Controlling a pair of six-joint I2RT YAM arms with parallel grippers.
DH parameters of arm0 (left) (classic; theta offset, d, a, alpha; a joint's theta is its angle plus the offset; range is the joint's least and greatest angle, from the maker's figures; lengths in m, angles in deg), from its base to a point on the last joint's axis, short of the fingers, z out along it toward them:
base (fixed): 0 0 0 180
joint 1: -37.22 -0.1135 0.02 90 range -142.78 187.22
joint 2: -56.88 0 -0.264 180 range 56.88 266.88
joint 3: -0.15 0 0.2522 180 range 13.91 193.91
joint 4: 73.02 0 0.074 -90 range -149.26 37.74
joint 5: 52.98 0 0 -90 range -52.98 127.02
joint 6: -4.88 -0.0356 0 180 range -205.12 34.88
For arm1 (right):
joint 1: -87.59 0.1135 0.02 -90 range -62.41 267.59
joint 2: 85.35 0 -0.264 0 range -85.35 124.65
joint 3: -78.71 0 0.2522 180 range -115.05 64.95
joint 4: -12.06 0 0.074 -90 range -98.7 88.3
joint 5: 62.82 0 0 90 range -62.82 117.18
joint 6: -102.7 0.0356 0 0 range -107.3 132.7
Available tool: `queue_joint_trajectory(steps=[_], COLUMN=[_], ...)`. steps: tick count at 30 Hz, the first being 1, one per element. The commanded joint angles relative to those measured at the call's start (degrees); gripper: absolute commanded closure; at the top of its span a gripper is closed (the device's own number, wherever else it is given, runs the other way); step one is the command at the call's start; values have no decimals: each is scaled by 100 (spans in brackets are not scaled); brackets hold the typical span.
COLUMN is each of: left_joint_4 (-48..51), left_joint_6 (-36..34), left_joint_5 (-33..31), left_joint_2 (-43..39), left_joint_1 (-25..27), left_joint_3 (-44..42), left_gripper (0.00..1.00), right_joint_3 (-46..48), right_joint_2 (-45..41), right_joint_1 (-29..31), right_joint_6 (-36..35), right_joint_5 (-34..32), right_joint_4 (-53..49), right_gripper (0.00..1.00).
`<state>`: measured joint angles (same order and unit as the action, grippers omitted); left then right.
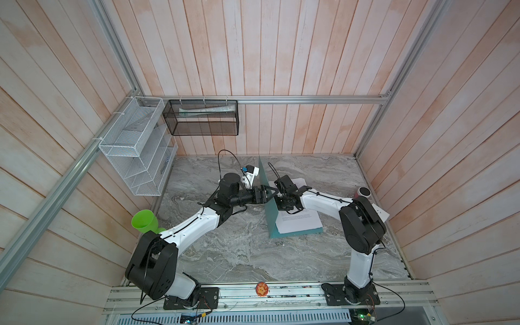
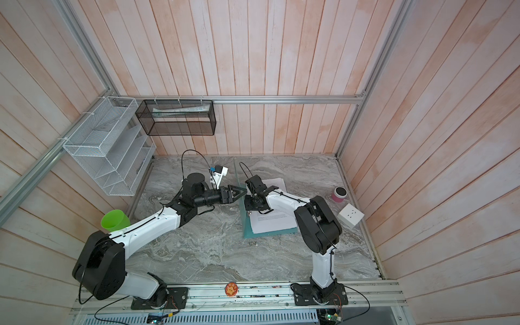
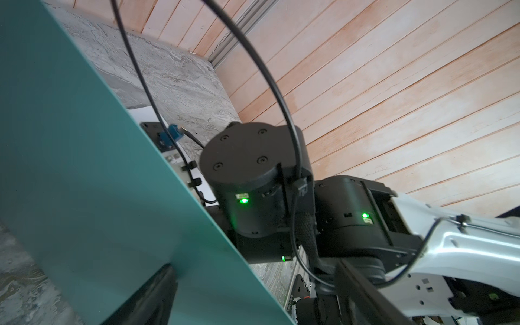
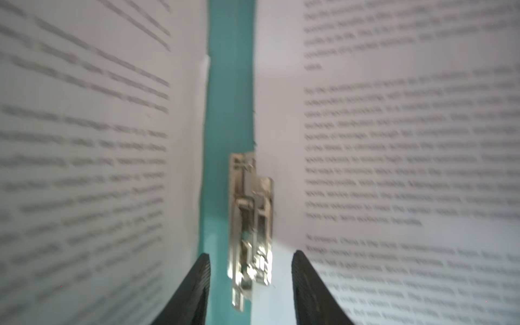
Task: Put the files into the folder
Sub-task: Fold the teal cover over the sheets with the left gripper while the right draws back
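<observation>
Black fingers of my right claw sit closest in its wrist view. They are parted about halfway and grip nothing, with the silver clip between them. That clip runs along the spine of the folder, which lies open on the table with one cover flat and the other standing upright. The files lie on the flat cover, and printed paper shows on both sides of the teal strip at the spine.

I judge the step to be seating the sheets at the clip. To do it well I would stay centred over the clip, come down straight and avoid catching a paper edge. My left claw is spread wide and pinches nothing. The upright cover passes between its fingers and seems to rest against one, so that arm should hold steady.

Only the right wrist view shows the clip; in both top views the wrist hides it. The top views alone show a sheet skewed past the stack's far end. Well apart to the right stand a pink pot and a white socket box.
</observation>
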<state>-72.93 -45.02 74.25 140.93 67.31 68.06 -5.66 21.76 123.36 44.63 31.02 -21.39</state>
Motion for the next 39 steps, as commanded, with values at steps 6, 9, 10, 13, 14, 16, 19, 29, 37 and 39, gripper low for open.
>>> queue_joint_trajectory(steps=[6,9,10,13,14,16,19,29,37,39], left_joint_4=[-354,-426,-449,-475,-485,-511,-515,-548,-602,-633], left_joint_6=[-72,-72,-81,-99,-99,-98,-116,-107,-107,-86], left_joint_5=[65,65,81,141,173,229,290,443,386,391], left_joint_2=[158,229,267,454,524,678,917,1545,1917,2004], left_joint_1=[32,34,40,41,41,50,83,138,215,226], left_joint_3=[-97,-111,-95,18,56,168,357,763,834,840], left_gripper=[10,10,10,10,10,10,10,10,10,10], right_joint_3=[914,1342,1493,1653,1671,1735,1929,2082,2128,2163], right_joint_2=[-1225,-1566,-1665,-1691,-1647,-1588,-1543,-939,-543,-574], right_joint_1=[-966,-1554,-1741,-2182,-2287,-2497,-2774,-3223,-3395,-3451], right_joint_6=[-295,-292,-292,-366,-386,-421,-391,-207,-49,-29], right_joint_5=[92,105,141,252,298,384,437,1244,1739,1751], right_joint_4=[-304,-180,-73,48,60,156,452,1099,1421,1465], right_gripper=[54,54,54,54,54,54,53,55,55,56])
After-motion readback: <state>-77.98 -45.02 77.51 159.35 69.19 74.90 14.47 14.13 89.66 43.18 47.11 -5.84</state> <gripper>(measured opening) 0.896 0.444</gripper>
